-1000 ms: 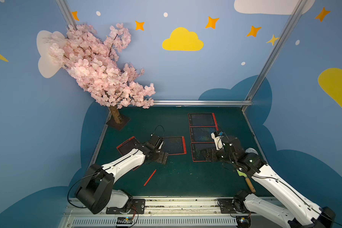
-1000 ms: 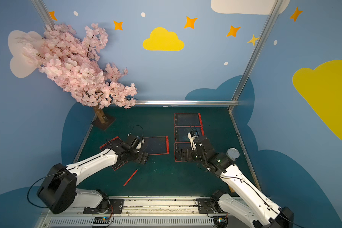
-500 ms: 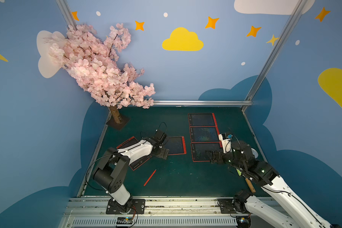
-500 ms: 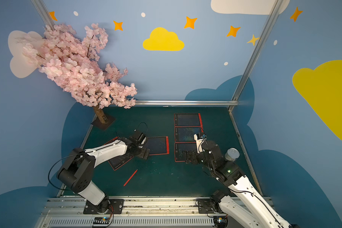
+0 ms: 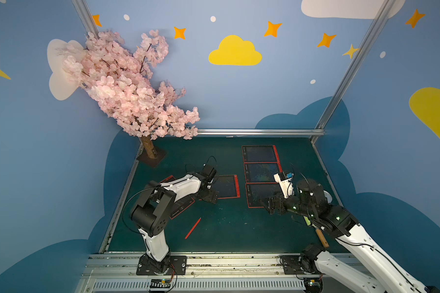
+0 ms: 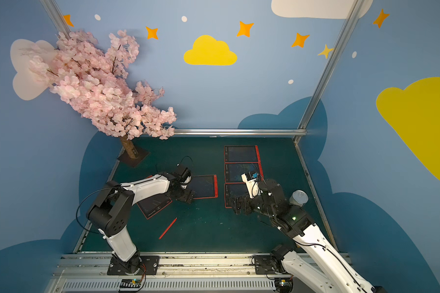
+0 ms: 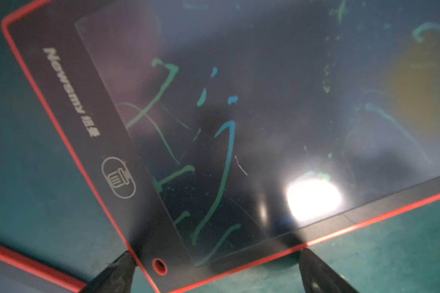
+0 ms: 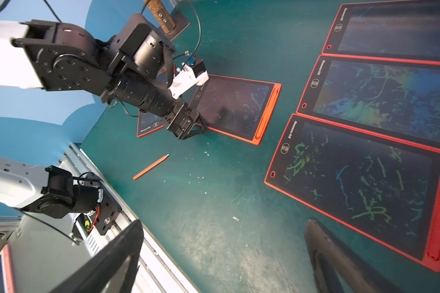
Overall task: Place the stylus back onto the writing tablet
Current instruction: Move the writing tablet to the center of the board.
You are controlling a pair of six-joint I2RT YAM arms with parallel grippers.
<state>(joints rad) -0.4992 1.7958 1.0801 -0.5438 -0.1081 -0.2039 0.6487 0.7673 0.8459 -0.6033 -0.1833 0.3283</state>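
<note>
In both top views the red stylus (image 5: 192, 228) lies flat and alone on the green mat (image 5: 239, 236), near the front and well apart from both grippers. Its long axis runs diagonally, front-left to back-right. Behind it a slanted tablet (image 5: 181, 206) sits partly under the left arm. Beside that is a straight tablet (image 5: 226, 186), and the left gripper (image 5: 210, 196) hangs at its front-left corner with jaws spread, holding nothing. On the right, 3 tablets (image 5: 261, 154) form a column. The right gripper (image 5: 268, 203) hovers by the nearest one, jaws wide and empty. A pink blossom tree (image 5: 127, 86) fills the back-left corner, and the blue walls (image 5: 239, 101) carry yellow clouds and stars.

In the left wrist view the straight tablet (image 7: 239, 114) fills the frame with green and blue scribbles and a glare spot. 2 dark fingertips (image 7: 117, 271) straddle its red corner, apart.

In the right wrist view the stylus (image 8: 151, 167) rests on scuffed, speckled mat, its pointed end toward the left gripper (image 8: 188, 126) and its other end toward the front rail (image 8: 150, 253). A docked pen (image 8: 267, 111) lies in the straight tablet's side slot. The right gripper's fingers (image 8: 112, 261) stand wide apart.
</note>
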